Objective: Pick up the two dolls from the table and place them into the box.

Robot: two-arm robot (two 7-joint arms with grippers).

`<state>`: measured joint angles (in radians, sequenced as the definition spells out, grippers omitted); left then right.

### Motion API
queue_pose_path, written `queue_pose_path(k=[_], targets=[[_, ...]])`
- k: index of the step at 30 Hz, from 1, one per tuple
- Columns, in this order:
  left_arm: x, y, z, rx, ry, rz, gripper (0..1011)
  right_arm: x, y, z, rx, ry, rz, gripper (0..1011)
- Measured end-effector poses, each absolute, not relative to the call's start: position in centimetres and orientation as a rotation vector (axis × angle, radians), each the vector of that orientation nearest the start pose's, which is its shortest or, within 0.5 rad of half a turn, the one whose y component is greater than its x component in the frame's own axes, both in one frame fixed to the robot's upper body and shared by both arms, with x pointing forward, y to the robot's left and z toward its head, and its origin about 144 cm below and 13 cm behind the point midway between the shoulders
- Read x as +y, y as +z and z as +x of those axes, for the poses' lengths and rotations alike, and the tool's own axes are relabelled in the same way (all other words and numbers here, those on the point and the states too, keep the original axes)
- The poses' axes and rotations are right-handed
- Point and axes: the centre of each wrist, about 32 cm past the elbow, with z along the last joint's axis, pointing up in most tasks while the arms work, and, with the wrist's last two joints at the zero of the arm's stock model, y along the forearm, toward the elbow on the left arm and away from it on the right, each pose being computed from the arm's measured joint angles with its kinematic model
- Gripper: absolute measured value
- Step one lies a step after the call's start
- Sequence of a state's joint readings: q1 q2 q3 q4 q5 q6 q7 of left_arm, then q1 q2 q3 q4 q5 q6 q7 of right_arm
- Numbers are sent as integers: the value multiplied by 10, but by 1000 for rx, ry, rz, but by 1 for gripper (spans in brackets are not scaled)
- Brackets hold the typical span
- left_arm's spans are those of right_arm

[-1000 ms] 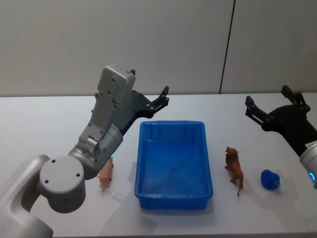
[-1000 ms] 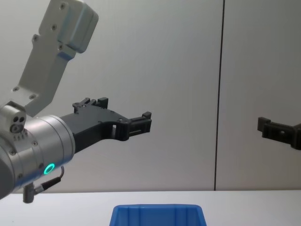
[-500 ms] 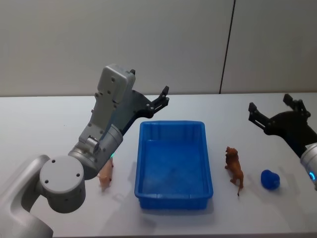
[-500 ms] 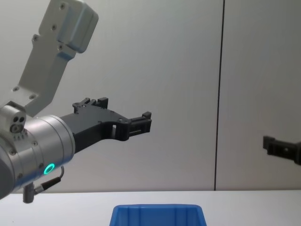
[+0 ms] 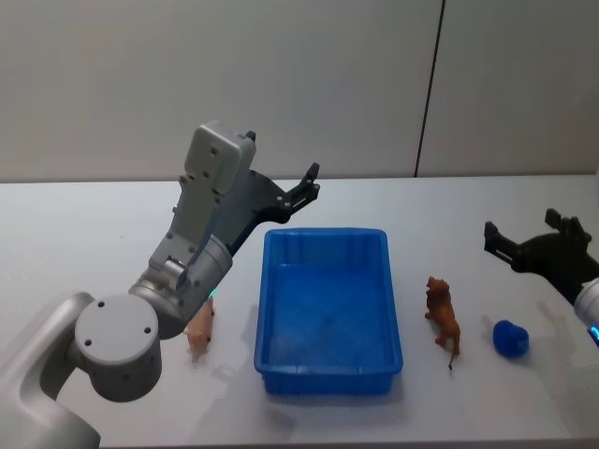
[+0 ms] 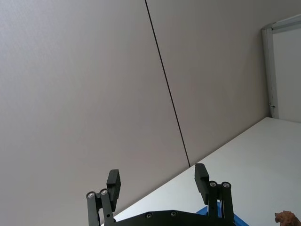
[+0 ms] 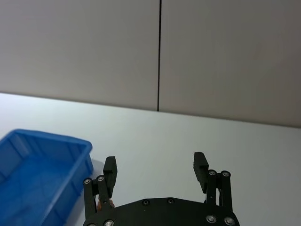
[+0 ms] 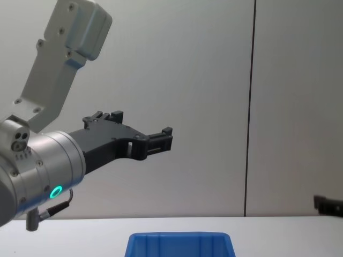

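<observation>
Left gripper (image 5: pixel 312 181) hangs raised near the far rim of the box (image 5: pixel 328 367), jaws apart and empty; right gripper (image 5: pixel 520 224), likewise spread, hovers beyond the lion doll (image 5: pixel 444 321) standing on the table (image 5: pixel 84 234).

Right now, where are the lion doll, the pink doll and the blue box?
lion doll (image 5: pixel 444 323): head view, on its body.
pink doll (image 5: pixel 200 335): head view, on its body.
blue box (image 5: pixel 328 381): head view, on its near wall.

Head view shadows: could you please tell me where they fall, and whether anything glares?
Head view: soft shadows on the table hug the box and the lion; a mild sheen on the box floor. Chest view: even light, no glare.
</observation>
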<state>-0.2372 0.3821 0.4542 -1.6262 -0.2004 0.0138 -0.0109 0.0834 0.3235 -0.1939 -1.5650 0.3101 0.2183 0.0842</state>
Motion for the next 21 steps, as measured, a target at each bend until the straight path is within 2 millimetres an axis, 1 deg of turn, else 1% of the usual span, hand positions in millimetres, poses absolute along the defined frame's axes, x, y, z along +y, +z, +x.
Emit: queue_pose_path(k=[10,21], targets=[[198,1204,492,-268,1124,61,1001,-272,1146,488,193,-1296,-280,1001],[198,1204,492,-268,1124,61,1001,-275,1134,489,255,-1263,-371,1000]])
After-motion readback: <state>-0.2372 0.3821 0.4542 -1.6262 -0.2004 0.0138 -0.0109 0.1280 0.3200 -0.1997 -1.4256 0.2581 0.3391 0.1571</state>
